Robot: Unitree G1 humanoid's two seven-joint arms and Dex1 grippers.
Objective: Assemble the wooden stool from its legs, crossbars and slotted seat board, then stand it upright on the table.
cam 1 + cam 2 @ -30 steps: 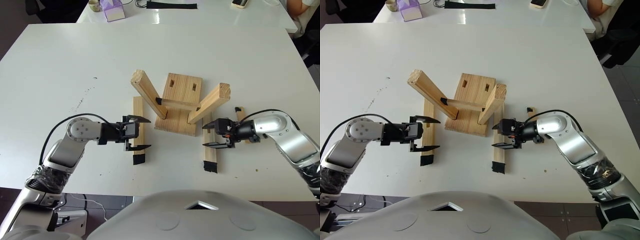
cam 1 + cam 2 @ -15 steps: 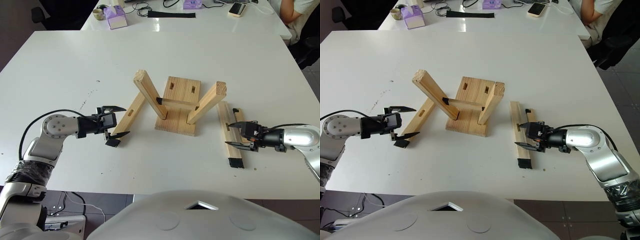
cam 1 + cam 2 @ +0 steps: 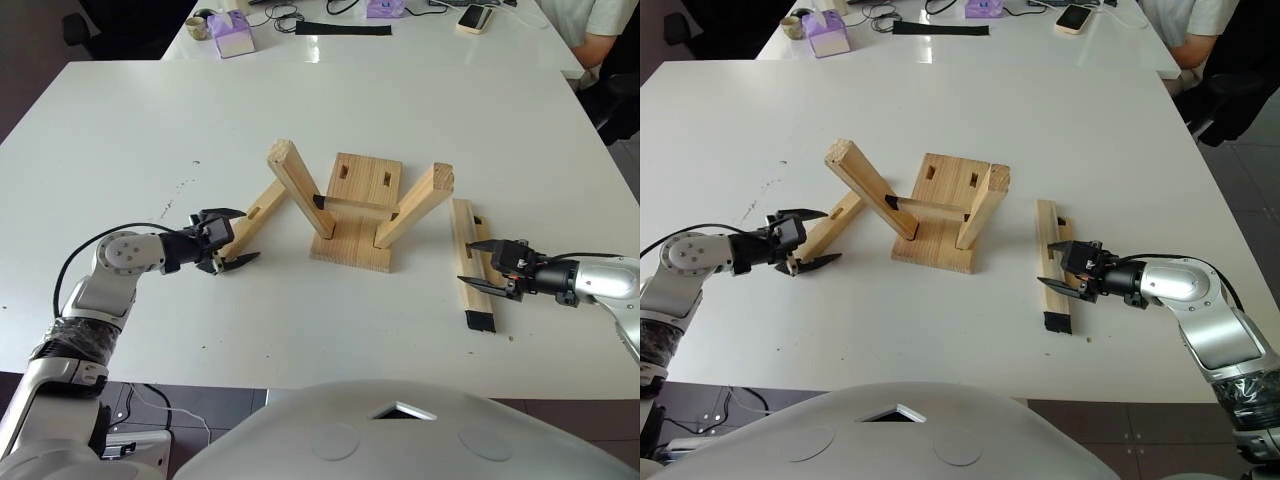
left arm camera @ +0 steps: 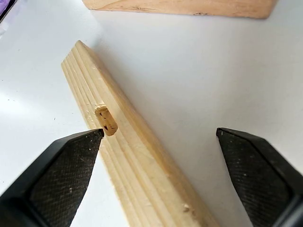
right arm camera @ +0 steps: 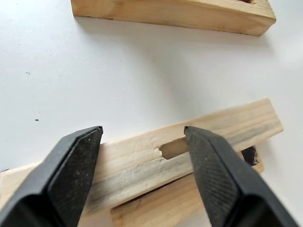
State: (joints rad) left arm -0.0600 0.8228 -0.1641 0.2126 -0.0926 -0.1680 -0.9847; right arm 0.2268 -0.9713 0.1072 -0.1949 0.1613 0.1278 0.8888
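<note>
Left claw (image 3: 238,236) gapes, released, astride the near end of one loose leg (image 3: 262,200). Right claw (image 3: 474,263), likewise unclenched, straddles the other loose leg (image 3: 465,225). Between them on the worktop (image 3: 400,110) lies the slotted seat board (image 3: 352,240), two fitted legs (image 3: 298,185) and a crossbar (image 3: 355,206) already in. Roughly half built, it appears: two legs and the righting remain.

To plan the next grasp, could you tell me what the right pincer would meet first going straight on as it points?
Most likely the loose leg lying just before the open right pincer; how high the pincer hangs above it is unclear.
</note>
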